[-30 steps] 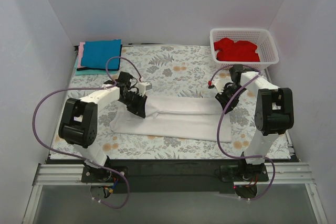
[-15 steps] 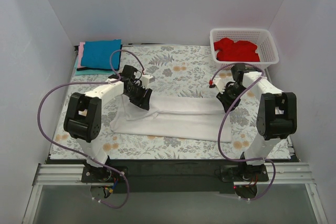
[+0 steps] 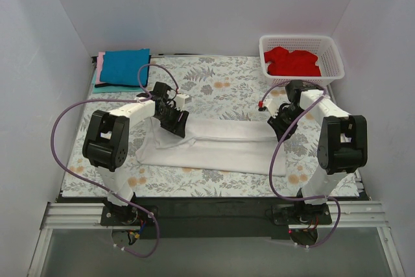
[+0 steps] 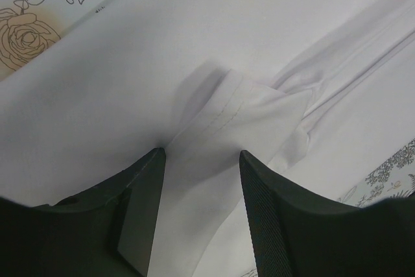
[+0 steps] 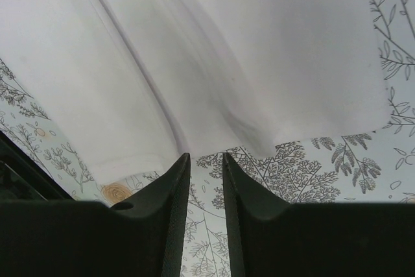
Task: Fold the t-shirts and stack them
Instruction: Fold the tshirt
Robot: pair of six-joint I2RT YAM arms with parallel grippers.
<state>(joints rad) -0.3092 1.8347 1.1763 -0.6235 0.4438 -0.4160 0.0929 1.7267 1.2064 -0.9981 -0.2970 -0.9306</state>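
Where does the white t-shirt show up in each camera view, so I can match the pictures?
Top external: the white t-shirt lies stretched sideways at the picture's centre.
Left wrist: it fills nearly the whole frame, a hemmed fold at centre.
Right wrist: it covers the upper part.
Shared landmark: the floral table cloth, showing past its edges in every view.

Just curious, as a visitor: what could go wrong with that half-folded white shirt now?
The left fingers straddle a loose hem fold of the white t-shirt; pulling away could drag it open. The right fingers sit at the shirt's edge over the floral table cloth and might pinch that too.
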